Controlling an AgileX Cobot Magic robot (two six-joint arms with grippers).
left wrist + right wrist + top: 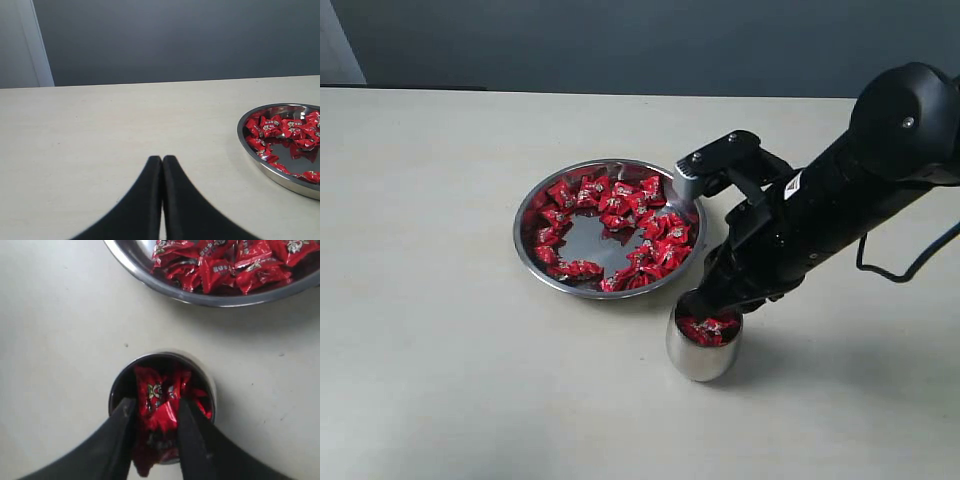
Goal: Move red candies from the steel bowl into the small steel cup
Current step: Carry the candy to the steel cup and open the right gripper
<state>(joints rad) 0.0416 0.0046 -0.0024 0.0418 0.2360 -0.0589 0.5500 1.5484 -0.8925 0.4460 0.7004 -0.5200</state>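
Note:
The steel bowl [530,205] sits mid-table with many red candies [620,215] ringed round its bare centre. Just in front of it and to the right stands the small steel cup [700,360], with a few red candies inside. My right gripper [712,308] hangs directly over the cup's mouth. In the right wrist view its fingers [125,415] are opening to let a red candy [159,412] go into the cup [116,385]. My left gripper [162,159] is shut with nothing in it, over bare table to the left of the bowl [243,140].
The right arm [840,190] slants down from the right edge, crossing just beside the bowl's right rim. A black cable [910,265] loops behind it. The pale tabletop [440,300] stretches wide to the left and front, and a dark wall [620,40] runs behind.

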